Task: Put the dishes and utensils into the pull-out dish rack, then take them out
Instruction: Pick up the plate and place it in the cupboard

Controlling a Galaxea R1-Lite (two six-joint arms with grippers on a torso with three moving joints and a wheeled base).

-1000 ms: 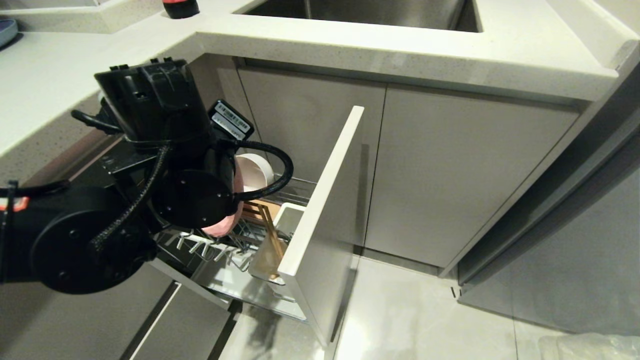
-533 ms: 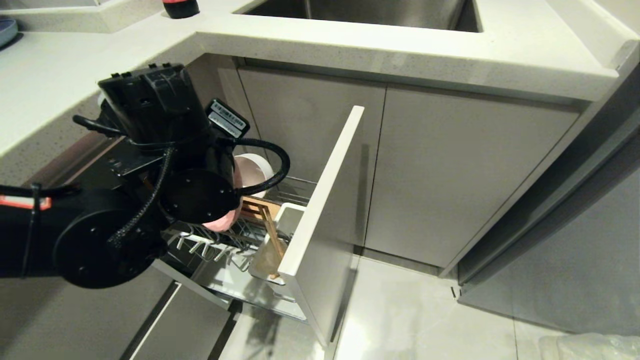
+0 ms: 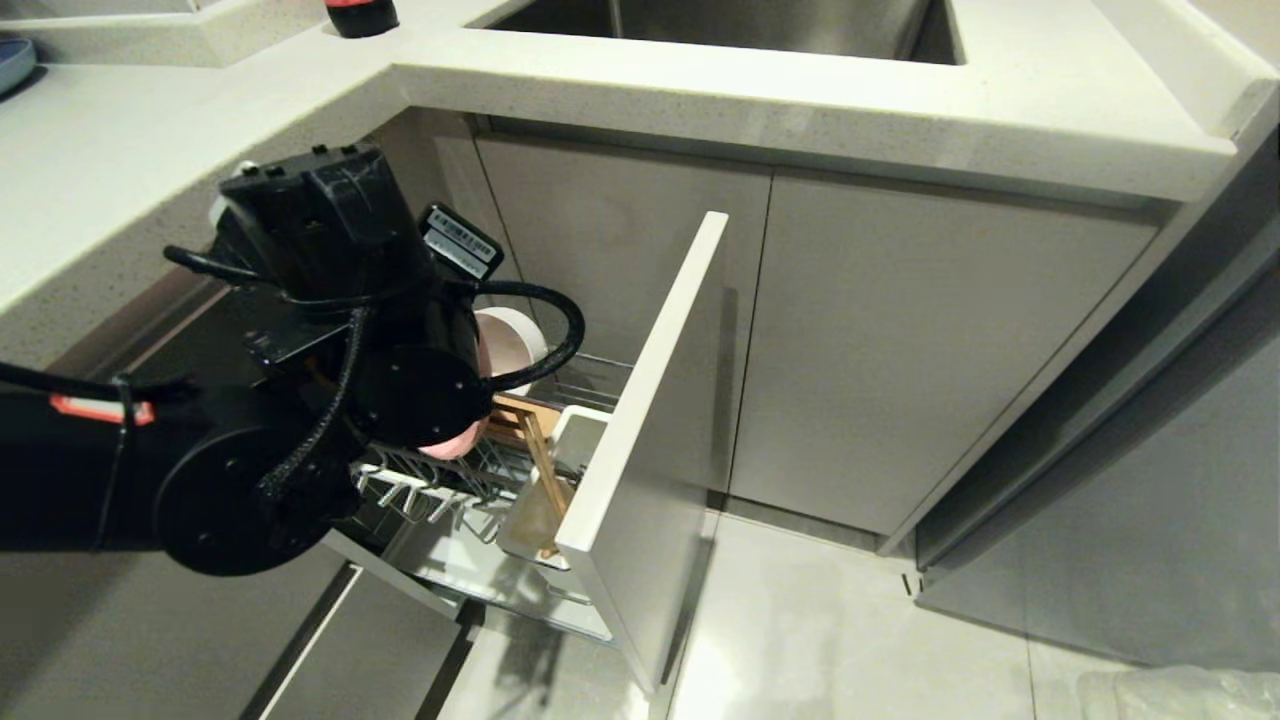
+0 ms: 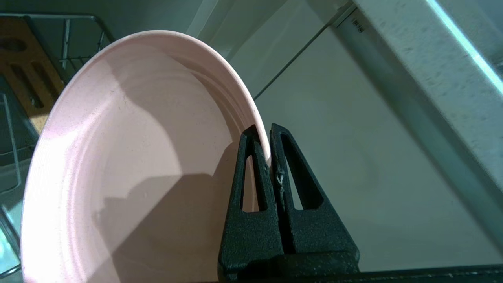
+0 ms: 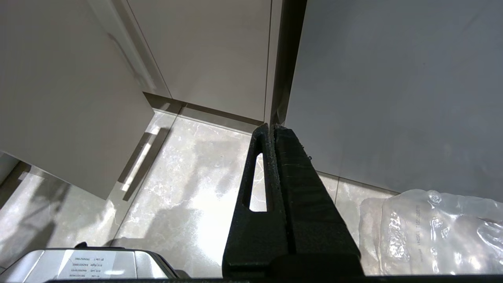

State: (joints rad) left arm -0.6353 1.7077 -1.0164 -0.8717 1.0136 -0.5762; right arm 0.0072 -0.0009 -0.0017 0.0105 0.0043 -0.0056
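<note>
Your left pincer (image 4: 269, 135) clamped on plate (image 4: 129, 157) rim, so plate hangs on edge above rack (image 3: 480, 480) prongs. Bowl (image 3: 510, 340) sits behind. Right pincer (image 5: 271, 129) closed, parked near floor.

Barcode label (image 3: 460, 242) on arm: print illegible.

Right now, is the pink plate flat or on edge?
On edge: the left end effector pinches the plate by its rim, standing over the dish rack.
</note>
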